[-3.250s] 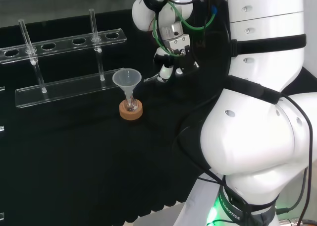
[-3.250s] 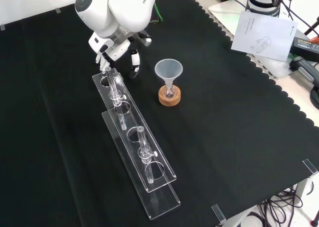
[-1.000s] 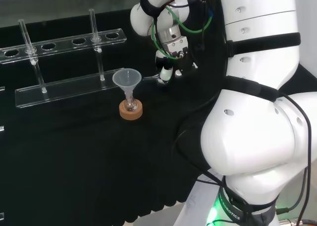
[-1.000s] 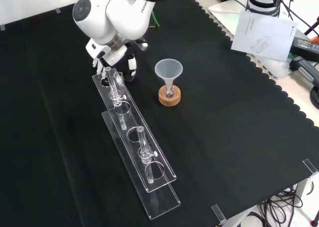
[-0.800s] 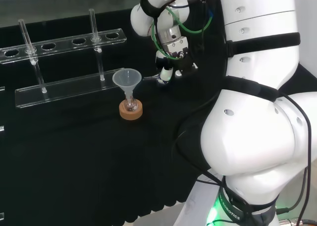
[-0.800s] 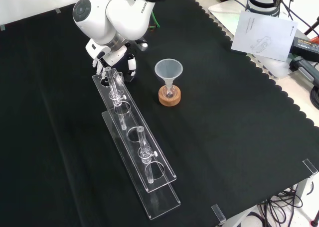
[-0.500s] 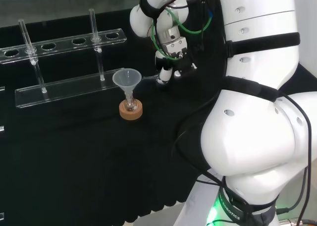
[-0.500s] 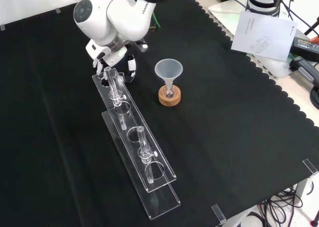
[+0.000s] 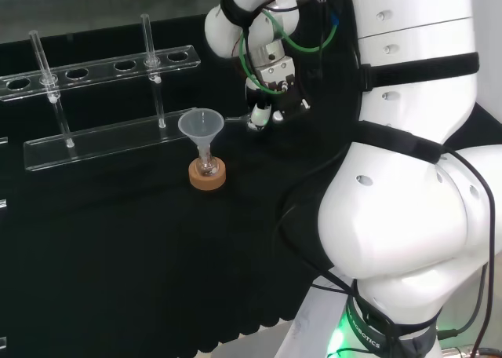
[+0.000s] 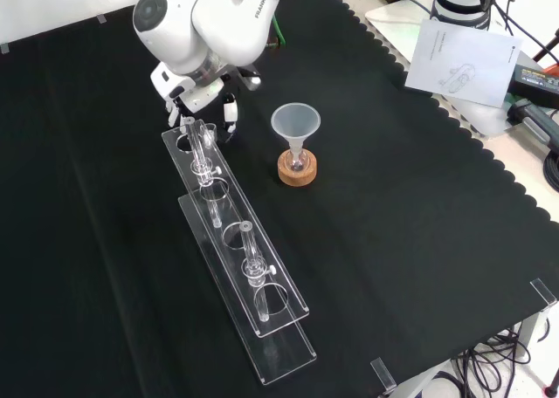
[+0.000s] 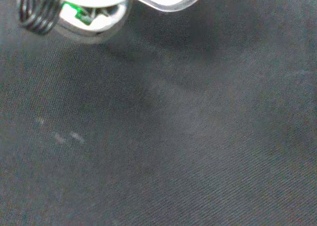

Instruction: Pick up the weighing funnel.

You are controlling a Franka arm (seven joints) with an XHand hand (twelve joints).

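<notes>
Weighing funnel [image 9: 234, 120] is showing in the head view as a thin clear sliver, sticking out leftward from the fingertips of the hand [image 9: 263, 113] and pointing toward the rim of the funnel [image 9: 201, 127]. The hand is hanging over it with its fingers bent downward and drawn together, and as far as that view tells they are pinching the piece's other end. Whether the sliver is touching the cloth I cannot tell. In the front view the hand [image 10: 229, 112] is hovering at the upper end of the clear rack [image 10: 236, 267], left of the funnel, which is standing mouth up in a small flask [image 10: 297, 161] on a cork ring [image 10: 297, 173]. Rack and ring are resting on the black-clothed tabletop [image 10: 419, 241]. The wrist view is looking past a blurred white part of the hand onto the cloth.
</notes>
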